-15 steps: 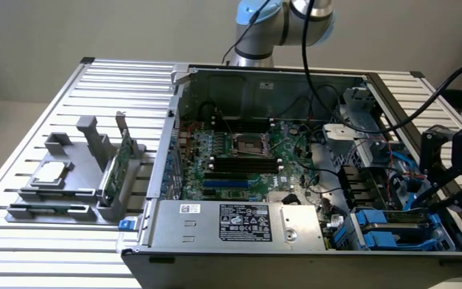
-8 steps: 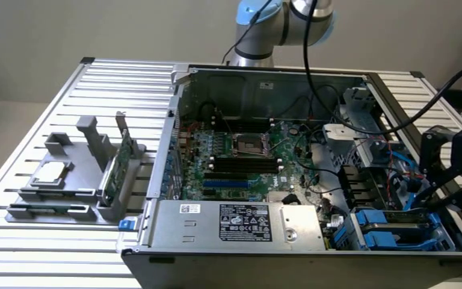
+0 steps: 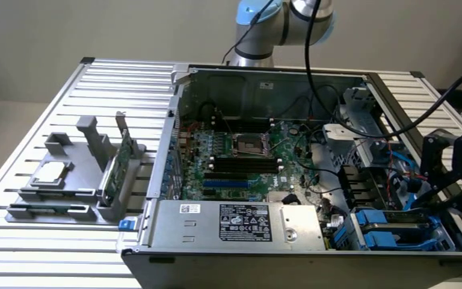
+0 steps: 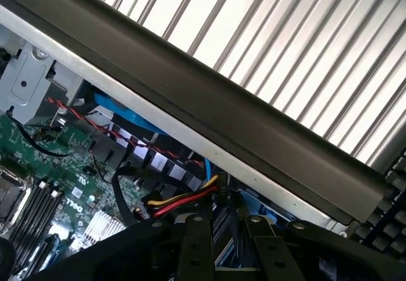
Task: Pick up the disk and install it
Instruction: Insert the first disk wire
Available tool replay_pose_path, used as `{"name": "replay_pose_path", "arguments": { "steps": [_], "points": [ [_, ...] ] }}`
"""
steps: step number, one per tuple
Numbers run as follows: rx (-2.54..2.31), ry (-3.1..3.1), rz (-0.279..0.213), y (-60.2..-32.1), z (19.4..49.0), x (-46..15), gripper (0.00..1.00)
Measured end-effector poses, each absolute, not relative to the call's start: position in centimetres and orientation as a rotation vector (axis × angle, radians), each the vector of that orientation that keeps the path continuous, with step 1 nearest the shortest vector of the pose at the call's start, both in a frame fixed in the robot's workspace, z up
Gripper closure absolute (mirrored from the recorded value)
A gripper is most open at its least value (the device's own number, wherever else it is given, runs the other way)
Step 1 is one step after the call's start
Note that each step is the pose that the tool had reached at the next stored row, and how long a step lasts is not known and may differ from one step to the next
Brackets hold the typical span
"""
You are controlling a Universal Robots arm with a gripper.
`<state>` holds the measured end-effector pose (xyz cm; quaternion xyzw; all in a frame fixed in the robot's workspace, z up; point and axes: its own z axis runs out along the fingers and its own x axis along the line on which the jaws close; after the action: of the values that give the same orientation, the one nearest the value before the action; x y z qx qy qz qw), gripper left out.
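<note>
Seemingly for seating, black gripper (image 4: 225,230) hovers over blue-framed silver-grey disk (image 3: 396,232), bay of dark computer case (image 3: 295,271); grip: cannot tell.

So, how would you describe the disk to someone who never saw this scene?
Find the open computer case on the slatted table. Look in its near corner at the exterior view's right, past the grey power supply. The disk lies there, a block framed in bright blue plastic.

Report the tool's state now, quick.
Tool: part open; cannot be told whether it holds anything. It hangs at the case corner, above the blue-framed disk.
</note>
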<state>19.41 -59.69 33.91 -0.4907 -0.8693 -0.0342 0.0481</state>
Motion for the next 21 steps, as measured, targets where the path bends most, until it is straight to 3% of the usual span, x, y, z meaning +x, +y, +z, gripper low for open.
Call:
{"name": "replay_pose_path", "arguments": {
  "steps": [10,12,21],
  "points": [
    [-1.515,-2.634,-0.114,-59.7,33.76,19.42,0.74],
    [-1.521,-2.629,-0.114,-59.7,33.75,19.43,0.83],
    [-1.535,-2.609,-0.105,-59.71,33.94,19.44,0.84]
  ]
}}
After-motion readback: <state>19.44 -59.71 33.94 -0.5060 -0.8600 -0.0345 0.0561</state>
